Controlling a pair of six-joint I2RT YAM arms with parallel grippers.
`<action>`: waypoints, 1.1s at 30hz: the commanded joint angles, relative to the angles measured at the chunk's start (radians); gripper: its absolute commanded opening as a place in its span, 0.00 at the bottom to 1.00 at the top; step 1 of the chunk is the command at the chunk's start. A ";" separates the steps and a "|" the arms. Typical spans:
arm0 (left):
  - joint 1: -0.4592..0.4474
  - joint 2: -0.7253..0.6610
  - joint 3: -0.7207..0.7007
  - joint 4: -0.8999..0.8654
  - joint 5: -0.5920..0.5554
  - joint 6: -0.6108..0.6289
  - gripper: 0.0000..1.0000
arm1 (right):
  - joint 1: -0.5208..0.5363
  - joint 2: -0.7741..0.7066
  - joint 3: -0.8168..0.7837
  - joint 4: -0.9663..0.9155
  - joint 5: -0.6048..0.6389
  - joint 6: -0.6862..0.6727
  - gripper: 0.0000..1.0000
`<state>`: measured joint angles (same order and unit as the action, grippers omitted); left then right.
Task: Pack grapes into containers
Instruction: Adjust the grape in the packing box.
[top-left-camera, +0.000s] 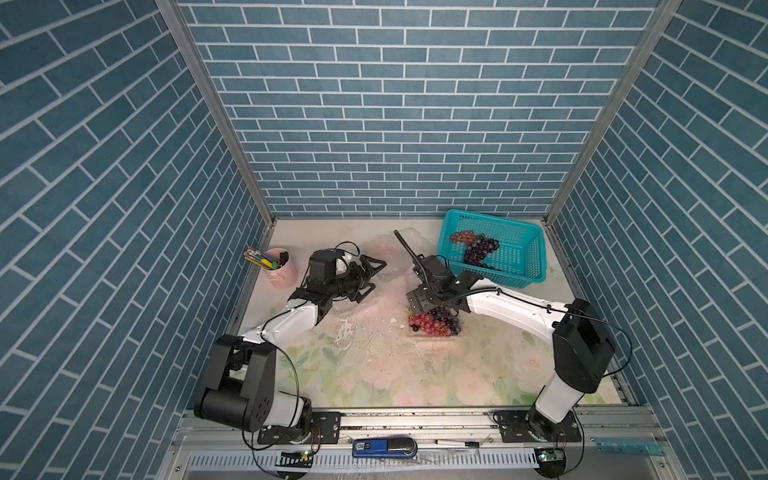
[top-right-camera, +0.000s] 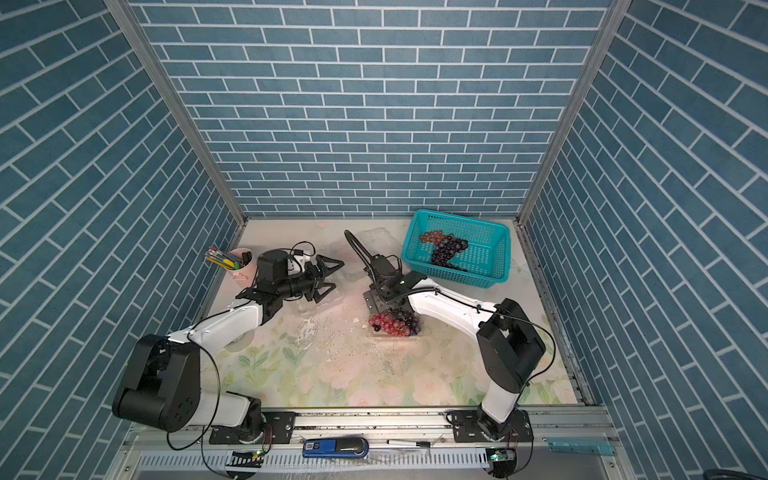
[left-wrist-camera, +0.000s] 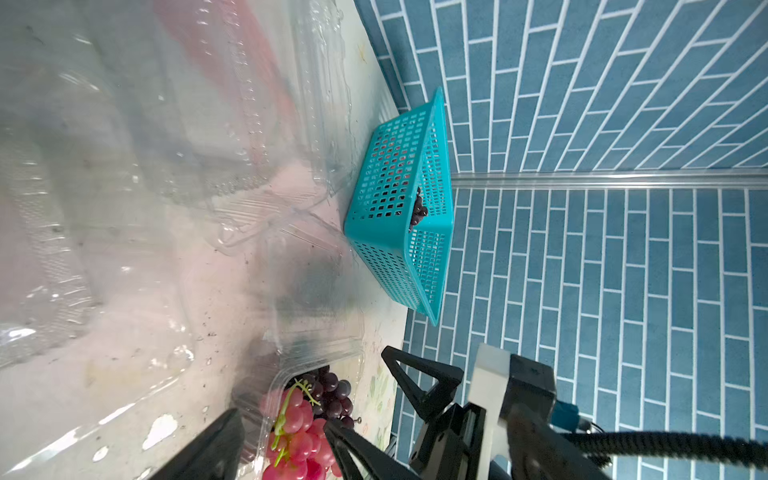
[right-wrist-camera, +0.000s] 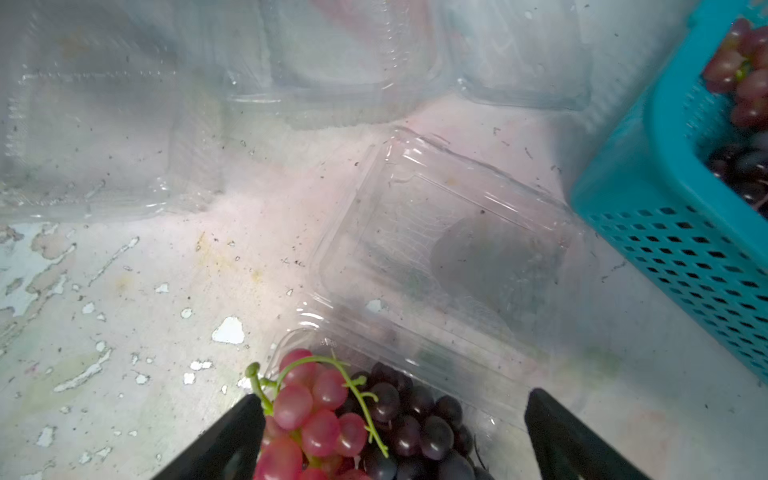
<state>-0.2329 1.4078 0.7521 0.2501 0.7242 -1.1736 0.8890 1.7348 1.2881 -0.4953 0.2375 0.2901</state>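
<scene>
A red-pink and a dark purple bunch of grapes (top-left-camera: 434, 323) (top-right-camera: 394, 323) lie in an open clear container (top-left-camera: 436, 337) mid-table. Its lid (right-wrist-camera: 449, 249) is folded back flat. My right gripper (top-left-camera: 434, 312) (right-wrist-camera: 395, 399) hovers just over them, open, one finger on each side of the bunches (right-wrist-camera: 353, 419). My left gripper (top-left-camera: 373, 277) (top-right-camera: 331, 276) (left-wrist-camera: 282, 422) is open and empty, farther left, over another clear container (top-left-camera: 386, 266). A third container (top-right-camera: 374, 237) lies at the back. More grapes (top-left-camera: 476, 247) sit in the teal basket.
The teal perforated basket (top-left-camera: 528, 266) (left-wrist-camera: 399, 208) stands at the back right by the wall. A pink pen cup (top-left-camera: 280, 268) stands at the back left beside the left arm. The floral table cover (top-left-camera: 374, 374) is worn and speckled. Brick walls enclose three sides.
</scene>
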 joint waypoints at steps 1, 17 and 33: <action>0.004 -0.017 -0.021 -0.014 0.019 0.014 1.00 | 0.026 0.049 0.052 -0.076 0.054 -0.056 0.99; -0.003 0.016 -0.050 0.033 0.013 0.014 1.00 | 0.055 0.129 0.060 -0.138 0.153 -0.061 0.99; -0.020 0.032 -0.065 0.033 0.009 0.024 0.99 | 0.054 0.113 0.079 -0.153 0.165 -0.062 0.99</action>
<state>-0.2424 1.4246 0.6857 0.2745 0.7273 -1.1706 0.9436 1.8786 1.3434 -0.6041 0.3740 0.2527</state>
